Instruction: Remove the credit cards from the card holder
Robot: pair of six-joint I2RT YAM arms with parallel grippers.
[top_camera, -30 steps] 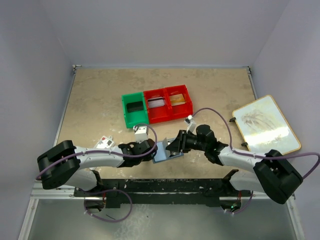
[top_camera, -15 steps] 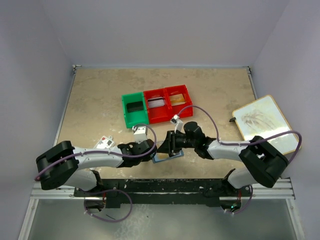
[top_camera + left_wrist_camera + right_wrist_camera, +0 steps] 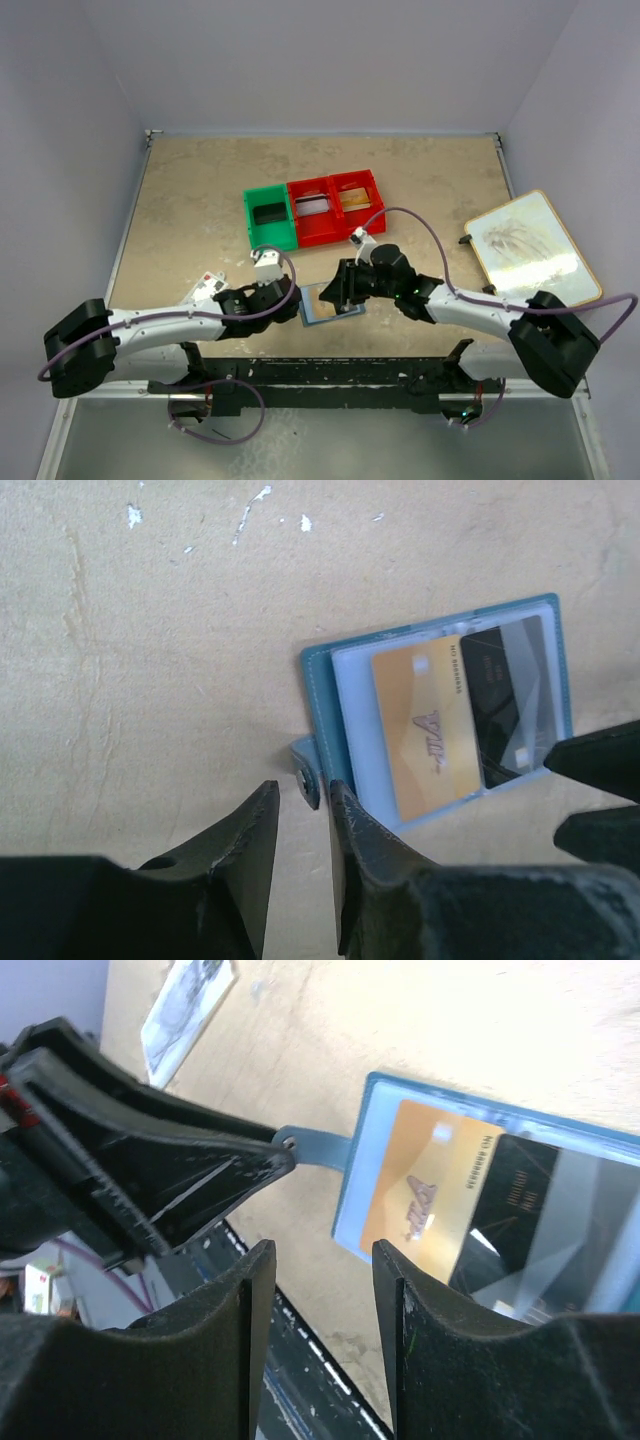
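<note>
Your small blue bifold card holder (image 3: pixel 345 720) lies open on the beige speckled surface (image 3: pixel 150 660), on the near side of the green plastic bin (image 3: pixel 272 241) and slightly to its right, well apart from it. Under the holder's clear sleeve you can see a gold plastic card (image 3: pixel 425 730) and beside it a dark plastic card (image 3: pixel 505 705). Glare covers part of the dark card, and the right wrist view cuts it off at the frame edge. The print on the gold card is too small for you to read.

Your left gripper (image 3: pixel 303 792) sits on the near side of the green bin. Its fingers are drawn close, with only a narrow gap between them. The holder's little blue clasp tab (image 3: pixel 303 765) lies right at their tips, but you cannot tell from these views whether the tab is pinched or only lies between them.

Your right gripper (image 3: pixel 320 1250), nearer than the green bin and off to its right, is spread with nothing between its fingers. From above it hides part of the holder, and the cards can hardly be made out there. In the left wrist view one of its tips reaches the holder's edge, and contact cannot be judged.
</note>
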